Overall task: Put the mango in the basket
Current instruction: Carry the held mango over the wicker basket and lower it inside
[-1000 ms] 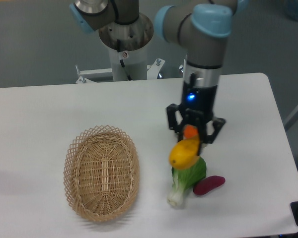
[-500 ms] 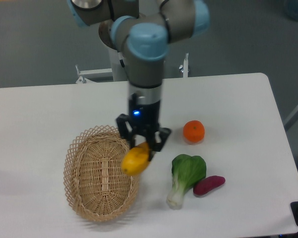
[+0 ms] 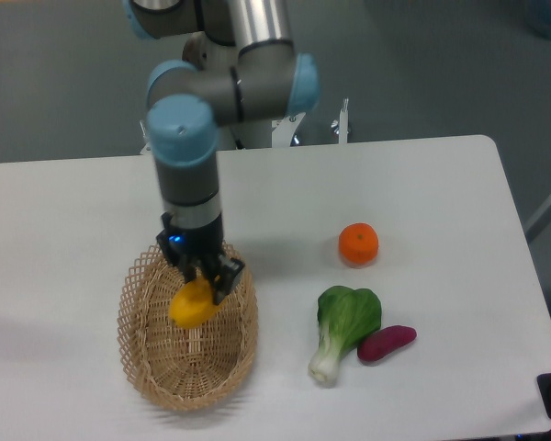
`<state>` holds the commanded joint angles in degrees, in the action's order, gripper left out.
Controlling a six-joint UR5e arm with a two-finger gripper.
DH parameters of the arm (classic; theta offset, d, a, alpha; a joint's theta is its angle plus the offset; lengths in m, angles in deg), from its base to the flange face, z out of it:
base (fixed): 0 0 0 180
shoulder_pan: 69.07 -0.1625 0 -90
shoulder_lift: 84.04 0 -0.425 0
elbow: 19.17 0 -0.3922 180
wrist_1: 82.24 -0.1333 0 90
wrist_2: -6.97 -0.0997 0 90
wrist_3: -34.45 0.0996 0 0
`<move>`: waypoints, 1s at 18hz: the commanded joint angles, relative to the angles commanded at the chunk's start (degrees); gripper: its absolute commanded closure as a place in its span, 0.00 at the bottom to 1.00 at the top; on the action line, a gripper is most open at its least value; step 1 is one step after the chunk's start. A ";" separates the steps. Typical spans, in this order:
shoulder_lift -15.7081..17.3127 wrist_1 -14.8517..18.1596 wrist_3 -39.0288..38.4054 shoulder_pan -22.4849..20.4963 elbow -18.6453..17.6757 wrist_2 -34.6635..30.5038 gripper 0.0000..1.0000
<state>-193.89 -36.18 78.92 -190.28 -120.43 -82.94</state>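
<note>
The mango [image 3: 191, 304] is being held clamped in the hand [image 3: 200, 279], over the inside of the basket [image 3: 138, 354]. At three o'clock from the basket, an orange [image 3: 358, 243], a bok choy [image 3: 342, 327] and a sweet potato [image 3: 386, 343] are lying on the tabletop [image 3: 441, 193]. No writing can be read.

Site: I read this as a robotics lab | evidence: arm [image 3: 222, 87] bolted to a white pedestal [image 3: 257, 136] behind a plain white table [image 3: 441, 184] | grey bare floor [image 3: 422, 64] all round | props laid out like test items: wicker basket [image 3: 138, 358], orange [image 3: 358, 244], bok choy [image 3: 342, 326], purple sweet potato [image 3: 386, 343]
</note>
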 joint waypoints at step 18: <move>-4.75 -0.18 3.96 1.23 0.26 0.09 0.39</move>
<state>-198.65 -36.36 82.88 -189.04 -120.16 -82.85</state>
